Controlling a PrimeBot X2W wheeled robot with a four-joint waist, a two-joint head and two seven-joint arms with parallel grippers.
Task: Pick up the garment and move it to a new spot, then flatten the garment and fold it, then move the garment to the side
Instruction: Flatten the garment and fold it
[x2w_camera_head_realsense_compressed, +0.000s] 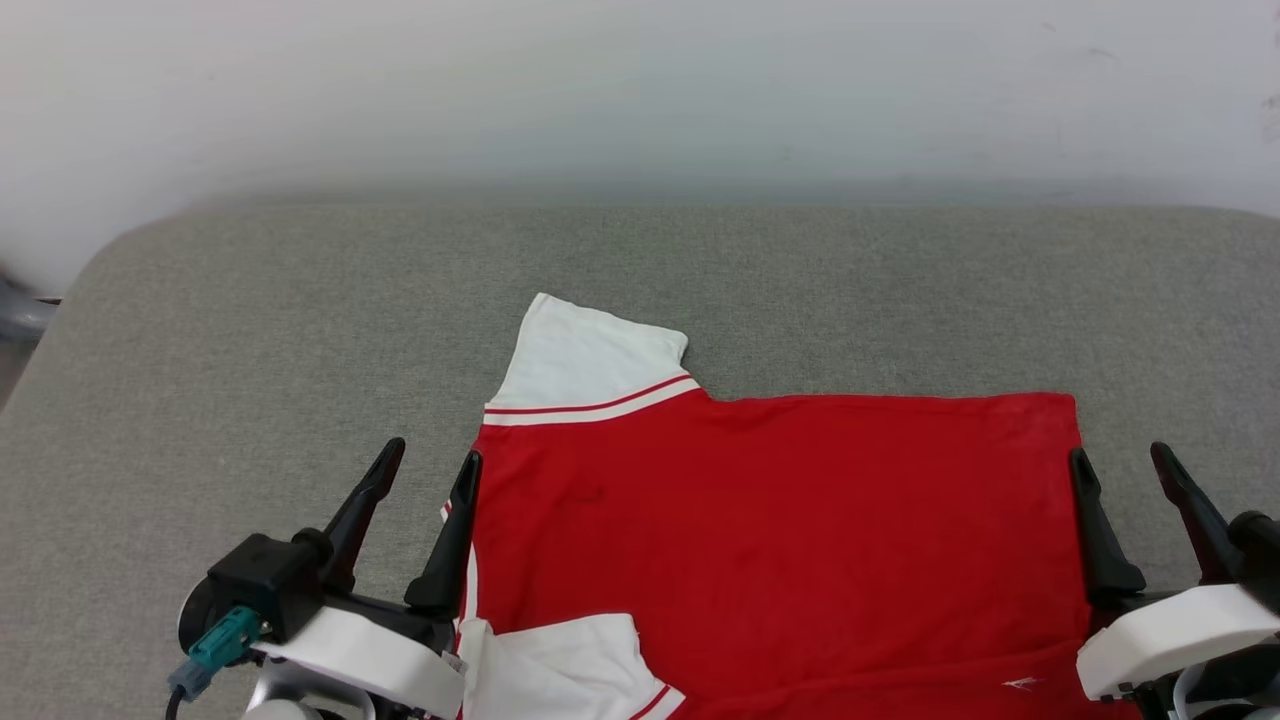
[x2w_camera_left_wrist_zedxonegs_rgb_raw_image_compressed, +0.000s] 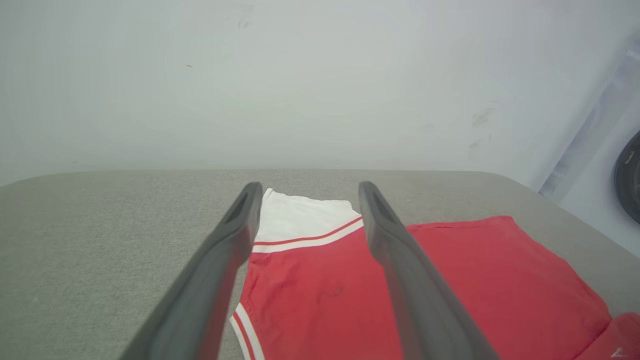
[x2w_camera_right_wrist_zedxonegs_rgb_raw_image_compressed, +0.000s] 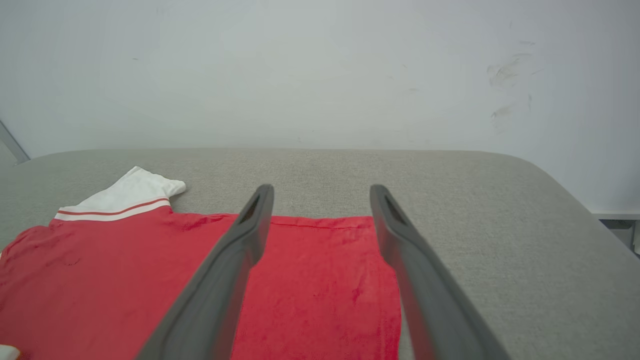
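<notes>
The garment (x2w_camera_head_realsense_compressed: 770, 530) lies spread flat on the grey surface, red side up, a small white logo showing near its near right corner. One white sleeve (x2w_camera_head_realsense_compressed: 590, 360) with striped trim points away from me; the other white sleeve (x2w_camera_head_realsense_compressed: 560, 670) lies at the near edge. My left gripper (x2w_camera_head_realsense_compressed: 428, 462) stands open at the garment's left edge, fingers empty. It looks along the same edge in the left wrist view, where the garment (x2w_camera_left_wrist_zedxonegs_rgb_raw_image_compressed: 320, 295) shows between the fingers (x2w_camera_left_wrist_zedxonegs_rgb_raw_image_compressed: 225, 250). My right gripper (x2w_camera_head_realsense_compressed: 1118, 458) is open at the garment's right edge, above the red cloth (x2w_camera_right_wrist_zedxonegs_rgb_raw_image_compressed: 315, 295) in the right wrist view.
The grey padded surface (x2w_camera_head_realsense_compressed: 250, 330) stretches wide to the left, right and behind the garment, ending at a pale wall (x2w_camera_head_realsense_compressed: 640, 90). A dark round object (x2w_camera_left_wrist_zedxonegs_rgb_raw_image_compressed: 631, 177) stands off the surface's right side in the left wrist view.
</notes>
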